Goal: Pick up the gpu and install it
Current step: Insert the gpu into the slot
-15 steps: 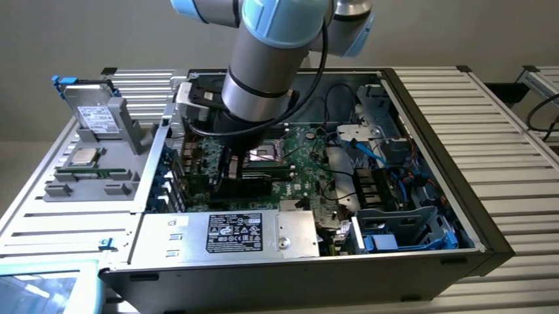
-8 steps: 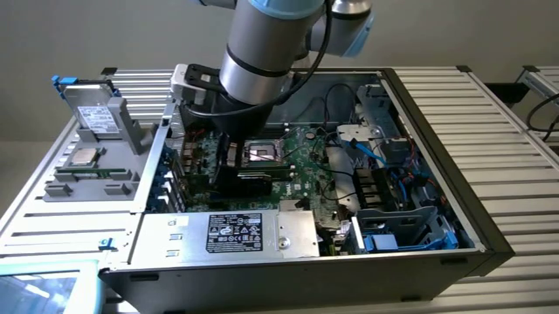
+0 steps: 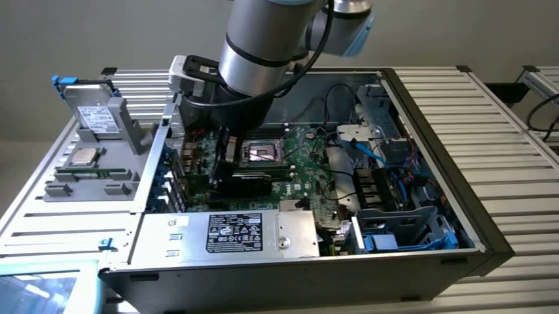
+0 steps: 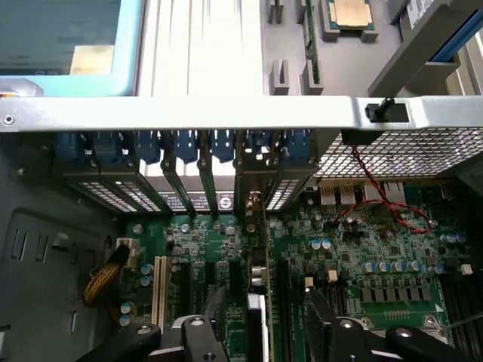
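In the exterior view, the arm (image 3: 262,39) reaches down into an open computer case (image 3: 436,150) lying on a slatted bench (image 3: 498,98), its lower end just over the green board (image 3: 297,163) near the square chip socket (image 3: 262,152). A dark flat card (image 3: 240,180) stands on the board right below the arm; this looks like the gpu, though its edges are hard to make out there. Left of the case, a grey holder (image 3: 101,150) carries a silver chip (image 3: 85,156) and a drive (image 3: 96,116). A power supply box (image 3: 232,232) fills the near side of the case. In the wrist view, the gripper (image 4: 260,332) hangs over the board with its fingers (image 4: 200,335) spread apart, one on each side of the thin upright card (image 4: 258,302), which sits on edge in a slot and runs toward the blue clips (image 4: 189,143) at the case wall. Whether the fingers touch the card I cannot tell. A red wire (image 4: 385,207) loops over the board beside it.
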`<state>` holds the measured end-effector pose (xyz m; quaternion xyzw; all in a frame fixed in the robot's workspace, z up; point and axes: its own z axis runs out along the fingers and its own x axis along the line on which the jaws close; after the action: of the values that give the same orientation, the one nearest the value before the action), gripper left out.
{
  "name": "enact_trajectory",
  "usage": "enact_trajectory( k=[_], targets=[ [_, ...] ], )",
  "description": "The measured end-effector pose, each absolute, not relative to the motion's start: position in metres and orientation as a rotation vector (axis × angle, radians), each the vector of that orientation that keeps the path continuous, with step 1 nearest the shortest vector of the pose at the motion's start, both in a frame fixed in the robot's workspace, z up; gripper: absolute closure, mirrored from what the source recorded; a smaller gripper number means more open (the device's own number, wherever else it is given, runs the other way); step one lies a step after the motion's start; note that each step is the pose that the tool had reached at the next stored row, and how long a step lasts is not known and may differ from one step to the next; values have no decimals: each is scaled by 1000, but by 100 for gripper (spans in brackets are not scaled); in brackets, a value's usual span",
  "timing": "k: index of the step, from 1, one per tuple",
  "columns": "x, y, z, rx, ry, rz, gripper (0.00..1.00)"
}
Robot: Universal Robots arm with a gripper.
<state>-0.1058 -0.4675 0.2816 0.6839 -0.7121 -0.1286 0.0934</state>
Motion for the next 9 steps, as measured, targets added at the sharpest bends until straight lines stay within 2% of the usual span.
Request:
enact_trajectory(
  k=[1, 2, 5, 7, 8, 9],
  targets=[
    [-106, -467, 282, 2029, -2113, -382, 49],
    [-106, -467, 282, 2029, -2113, -382, 61],
    [-105, -468, 282, 2029, -2113, -382, 67],
    [-102, -468, 282, 2032, -2110, -381, 78],
    [-101, -468, 282, 2035, -2107, -380, 78],
    [-101, -468, 282, 2040, -2106, -377, 84]
  ],
)
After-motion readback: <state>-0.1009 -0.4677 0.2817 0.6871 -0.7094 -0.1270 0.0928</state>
